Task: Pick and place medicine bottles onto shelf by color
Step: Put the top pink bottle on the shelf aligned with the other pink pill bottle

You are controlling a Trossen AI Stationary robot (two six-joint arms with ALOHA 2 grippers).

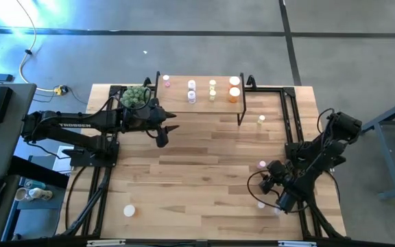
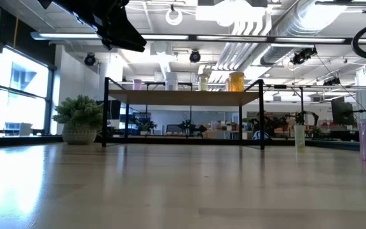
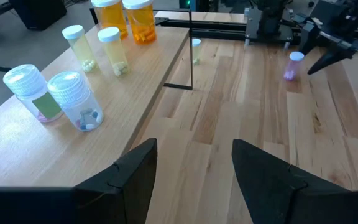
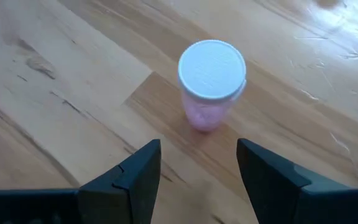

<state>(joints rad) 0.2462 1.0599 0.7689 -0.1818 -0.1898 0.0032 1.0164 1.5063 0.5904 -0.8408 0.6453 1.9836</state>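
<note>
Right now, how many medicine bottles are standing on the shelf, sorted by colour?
On the shelf:
pink bottle: 1
whitish bottles: 2
yellow-green bottles: 2
orange bottles: 2
Total: 7

- The high view looks straight down, taking in the whole table and both arms.
- The low view sits at tabletop height, facing level across to the shelf and the room behind.
- The left wrist view looks past its own fingers along the shelf and over the table; all three share the shelf.
- The right wrist view looks steeply down, close above a pink bottle.
</note>
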